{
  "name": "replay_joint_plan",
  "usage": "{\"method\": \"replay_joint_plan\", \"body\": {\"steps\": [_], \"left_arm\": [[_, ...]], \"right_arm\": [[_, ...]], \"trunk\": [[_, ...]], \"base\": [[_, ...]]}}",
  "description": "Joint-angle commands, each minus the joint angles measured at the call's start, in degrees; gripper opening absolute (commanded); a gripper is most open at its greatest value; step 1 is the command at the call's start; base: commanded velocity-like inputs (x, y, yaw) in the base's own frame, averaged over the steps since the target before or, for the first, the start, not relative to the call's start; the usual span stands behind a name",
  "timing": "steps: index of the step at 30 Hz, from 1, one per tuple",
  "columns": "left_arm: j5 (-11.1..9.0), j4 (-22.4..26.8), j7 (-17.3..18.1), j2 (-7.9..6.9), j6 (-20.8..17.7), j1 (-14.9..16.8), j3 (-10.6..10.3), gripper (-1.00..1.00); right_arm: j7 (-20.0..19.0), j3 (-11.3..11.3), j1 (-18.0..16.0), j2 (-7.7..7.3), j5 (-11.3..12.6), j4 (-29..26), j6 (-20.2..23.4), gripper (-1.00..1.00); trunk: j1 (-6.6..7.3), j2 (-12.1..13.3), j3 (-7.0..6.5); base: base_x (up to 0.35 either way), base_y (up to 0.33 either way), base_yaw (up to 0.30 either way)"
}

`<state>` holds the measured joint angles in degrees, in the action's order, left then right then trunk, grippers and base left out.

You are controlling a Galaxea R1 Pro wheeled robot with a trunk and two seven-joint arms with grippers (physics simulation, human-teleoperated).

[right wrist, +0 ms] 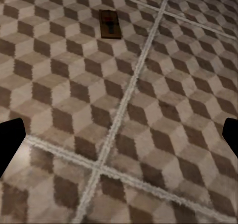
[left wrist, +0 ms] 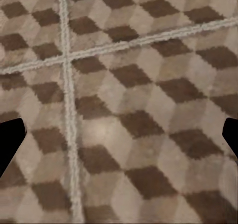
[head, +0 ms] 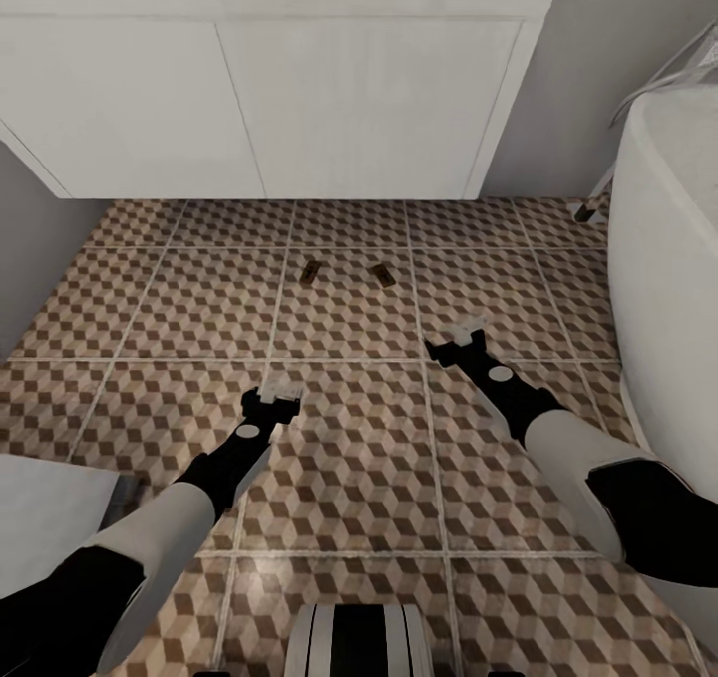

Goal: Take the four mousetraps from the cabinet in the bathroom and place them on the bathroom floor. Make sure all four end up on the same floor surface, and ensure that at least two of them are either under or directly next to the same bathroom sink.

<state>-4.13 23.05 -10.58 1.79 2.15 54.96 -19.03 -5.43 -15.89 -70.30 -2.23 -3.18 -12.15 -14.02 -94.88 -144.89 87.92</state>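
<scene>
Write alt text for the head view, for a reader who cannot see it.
Two mousetraps lie apart on the cube-patterned floor in front of a white vanity. The left gripper and right gripper hover empty over the tiles, and a white bathtub stands at the right.

I'm looking down at the bathroom floor (head: 349,458), big square tiles in a brown, beige and cream cube print with pale grout. Ahead hangs a white vanity (head: 299,89) with flat panel doors, grey wall (head: 578,79) beside it and shadow beneath. A white bathtub (head: 668,258) curves along the right edge. Light is soft and even
</scene>
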Motion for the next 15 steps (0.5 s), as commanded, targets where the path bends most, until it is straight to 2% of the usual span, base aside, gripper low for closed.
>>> {"method": "replay_joint_plan", "body": {"steps": [1,6,15], "left_arm": [[-0.4,-0.1,-0.4,-0.13,0.2,-0.7,-0.5,1.00],[-0.4,-0.2,-0.3,-0.30,0.3,-2.8,-0.5,1.00],[-0.5,-0.2,-0.3,-0.45,1.1,-5.9,-0.5,1.00]], "right_arm": [[-0.3,0.2,0.3,-0.20,-0.3,0.5,-0.3,1.00],[-0.3,0.2,1.2,-0.86,-0.3,1.5,-1.0,1.00],[-0.3,0.2,3.4,-1.65,-0.4,5.3,-5.2,1.00]], "trunk": [[0.03,0.0,-0.20],[0.16,0.1,-1.31],[0.39,0.2,-3.30]], "base": [[0.000,0.000,0.000],[0.000,0.000,0.000],[0.000,0.000,0.000]]}}
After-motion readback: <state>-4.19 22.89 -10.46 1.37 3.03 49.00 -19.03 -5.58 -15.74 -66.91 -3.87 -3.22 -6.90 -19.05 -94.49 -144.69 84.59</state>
